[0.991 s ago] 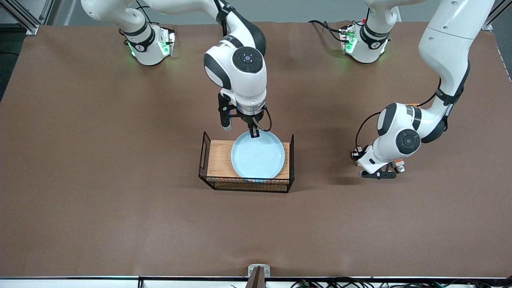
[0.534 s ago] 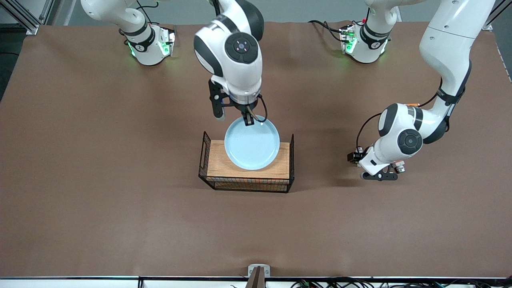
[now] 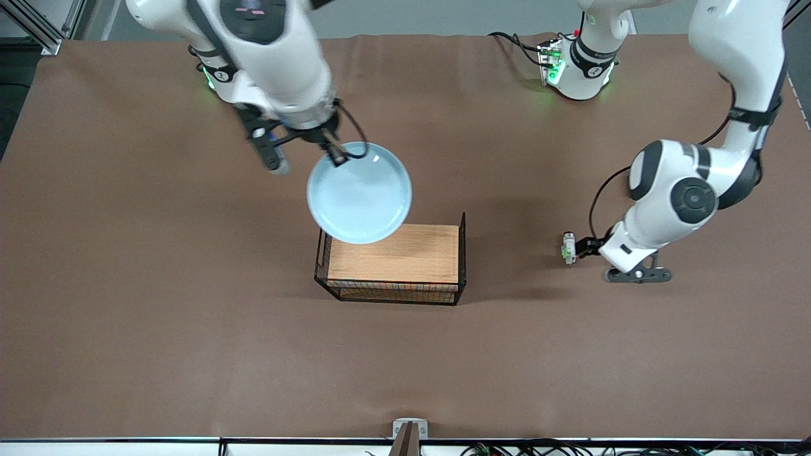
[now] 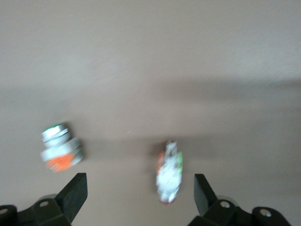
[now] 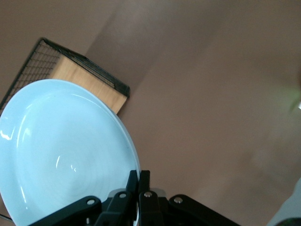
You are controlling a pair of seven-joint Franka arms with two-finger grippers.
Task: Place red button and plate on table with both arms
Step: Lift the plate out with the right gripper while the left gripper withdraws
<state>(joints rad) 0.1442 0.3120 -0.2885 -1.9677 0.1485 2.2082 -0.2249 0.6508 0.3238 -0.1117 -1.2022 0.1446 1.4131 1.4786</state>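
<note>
On the table [image 3: 127, 304], at three o'clock from the rack [image 3: 393, 259], the button [image 3: 568, 246] is already set down, apart from the spread left gripper [image 3: 586, 248]. A second part with an orange top [image 4: 59, 151] is seen beside it. The plate [image 3: 359, 192] is held aloft by its rim in the pinching right gripper [image 3: 334, 154], over the rack's ten o'clock corner; its placing is judged to remain. Bare mat is seen around the rack.

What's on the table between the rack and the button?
Nothing: in the front view only bare brown table lies between the rack and the button.
</note>
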